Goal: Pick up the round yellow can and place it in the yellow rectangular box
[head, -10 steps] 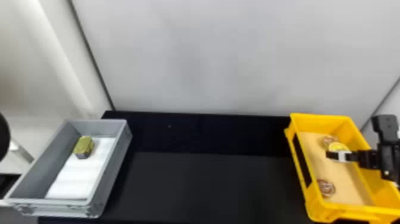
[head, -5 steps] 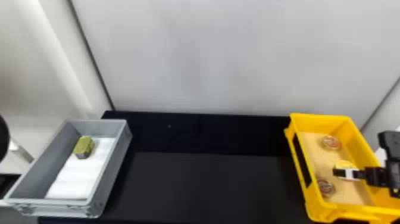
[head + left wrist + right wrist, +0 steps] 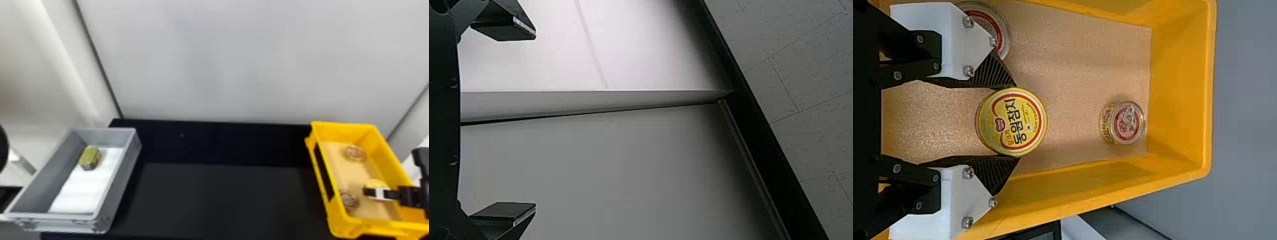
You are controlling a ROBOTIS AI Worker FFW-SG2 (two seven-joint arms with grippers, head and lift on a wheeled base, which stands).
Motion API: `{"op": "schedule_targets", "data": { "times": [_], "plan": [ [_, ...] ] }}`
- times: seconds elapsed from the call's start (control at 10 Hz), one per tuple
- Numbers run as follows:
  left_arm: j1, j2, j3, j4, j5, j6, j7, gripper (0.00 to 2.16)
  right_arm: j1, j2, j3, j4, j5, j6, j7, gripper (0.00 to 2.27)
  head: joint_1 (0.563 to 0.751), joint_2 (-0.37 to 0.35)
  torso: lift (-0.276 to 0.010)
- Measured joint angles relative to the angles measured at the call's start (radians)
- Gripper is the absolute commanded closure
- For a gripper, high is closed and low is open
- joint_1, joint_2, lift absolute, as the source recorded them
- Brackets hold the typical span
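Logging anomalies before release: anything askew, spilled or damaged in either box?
Nothing stands out. Yellow can sits squarely between the right gripper's fingertips, over the yellow box's floor; two other cans lie flat there. Olive block sits in the gray box. No visible spills.

On the black table: left, a grey plastic crate holding a yellow-green block; right, the yellow rectangular box, one round red-topped can behind the round yellow can, another can left of it.

Apparently a black table, grey box left, yellow box right
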Motion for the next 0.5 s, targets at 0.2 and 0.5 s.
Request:
{"op": "schedule_targets", "data": {
  "times": [0.2, 0.5],
  "plan": [
    [0.001, 0.000, 0.001, 0.000, 0.000, 0.000, 0.000, 0.07, 0.003, -0.001, -0.002, -0.005, 0.000, -0.004, -0.004, 0.63, 0.694, 0.054, -0.003],
    [0.001, 0.000, 0.001, 0.000, 0.000, 0.002, 0.000, 0.07, 0.006, -0.002, -0.003, -0.010, -0.001, -0.001, -0.011, 0.23, 0.694, 0.054, -0.003]
  ]
}}
